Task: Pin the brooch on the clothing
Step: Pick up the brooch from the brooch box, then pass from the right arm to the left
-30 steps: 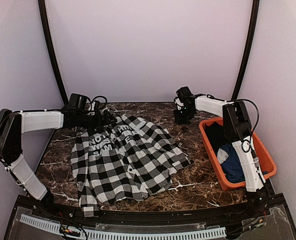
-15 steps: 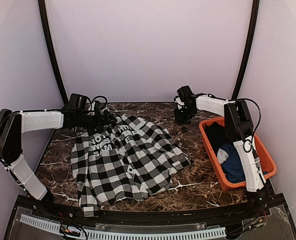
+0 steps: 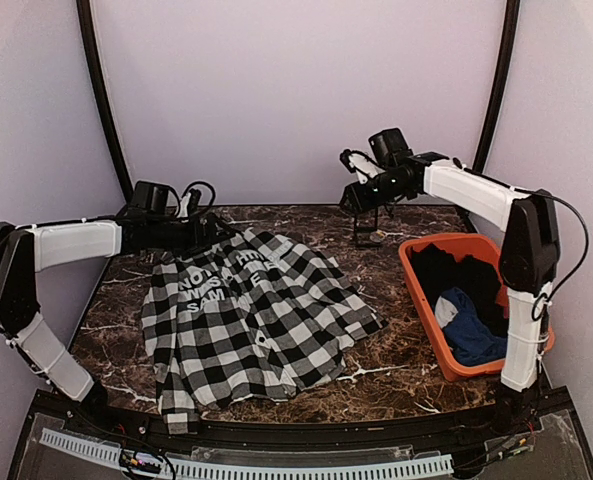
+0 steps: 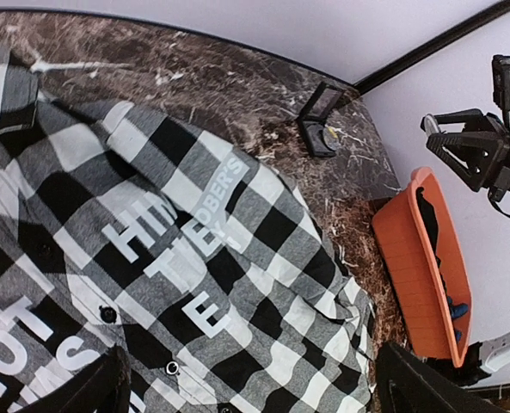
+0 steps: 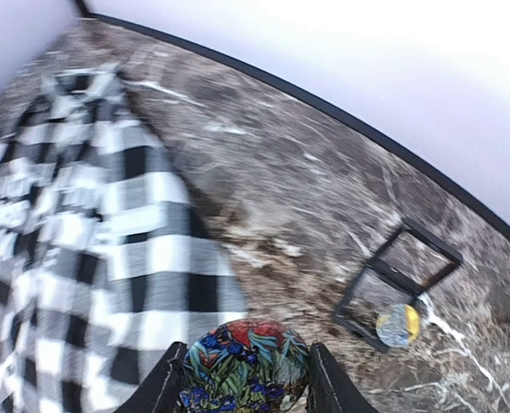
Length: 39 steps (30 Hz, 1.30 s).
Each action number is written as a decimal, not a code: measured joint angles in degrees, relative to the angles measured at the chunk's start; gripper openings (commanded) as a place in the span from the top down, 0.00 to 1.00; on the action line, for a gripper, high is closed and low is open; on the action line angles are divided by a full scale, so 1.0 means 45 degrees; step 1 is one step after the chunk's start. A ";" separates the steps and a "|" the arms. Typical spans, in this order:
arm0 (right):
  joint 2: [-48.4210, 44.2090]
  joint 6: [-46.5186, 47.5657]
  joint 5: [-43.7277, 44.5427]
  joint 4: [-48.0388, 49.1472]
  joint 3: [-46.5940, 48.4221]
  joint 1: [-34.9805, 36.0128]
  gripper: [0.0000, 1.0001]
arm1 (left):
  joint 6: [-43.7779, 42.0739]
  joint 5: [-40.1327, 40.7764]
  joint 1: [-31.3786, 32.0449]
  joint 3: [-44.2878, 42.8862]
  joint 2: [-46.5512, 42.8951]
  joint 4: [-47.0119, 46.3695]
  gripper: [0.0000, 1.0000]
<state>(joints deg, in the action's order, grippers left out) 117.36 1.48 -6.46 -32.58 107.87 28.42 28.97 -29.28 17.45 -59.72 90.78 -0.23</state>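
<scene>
The clothing (image 3: 251, 310), a black-and-white checked shirt with white block letters, lies spread on the marble table (image 3: 396, 360). In the right wrist view the brooch (image 5: 248, 366), a round disc with a red, blue and green floral print, sits between the two black fingers. My right gripper (image 5: 246, 353) is shut on it. That gripper (image 3: 349, 197) hangs in the air above the table's back, right of the shirt. My left gripper (image 3: 214, 232) hovers over the shirt's collar end, and its jaws (image 4: 253, 366) stand wide open above the lettered cloth (image 4: 194, 241).
A small open black case (image 5: 394, 286) with a yellow-and-blue round piece (image 5: 398, 324) in it lies at the back of the table (image 3: 368, 236). An orange bin (image 3: 426, 322) at the right holds a dark blue garment (image 3: 473, 328).
The right arm has risen from the black case at the table's back and now hangs higher with the brooch in its jaws. The left arm has barely shifted.
</scene>
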 measured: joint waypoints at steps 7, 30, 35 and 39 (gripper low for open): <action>-0.2599 0.1166 -0.3740 0.0000 -0.1977 0.0923 0.72 | -0.2851 -0.1137 0.0282 -0.0792 -0.1753 0.0559 0.01; -0.3531 -0.0991 -1.5688 0.4075 -0.4090 0.3177 0.71 | -1.2274 -0.4532 0.3434 -0.0743 -0.5221 0.4182 0.12; -0.3361 -0.2633 -1.6441 0.5965 -0.4478 0.3303 0.72 | -1.3085 -0.4425 0.4124 -0.1763 -0.4439 0.4949 0.17; -0.3065 -0.3434 -1.6534 0.6703 -0.4478 0.3405 0.72 | -1.3585 -0.4143 0.4619 -0.2453 -0.3789 0.5411 0.19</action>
<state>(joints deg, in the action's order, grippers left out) 103.57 -13.98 -80.86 -2.42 87.72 43.75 -32.16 -47.92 38.24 -70.76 73.73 24.12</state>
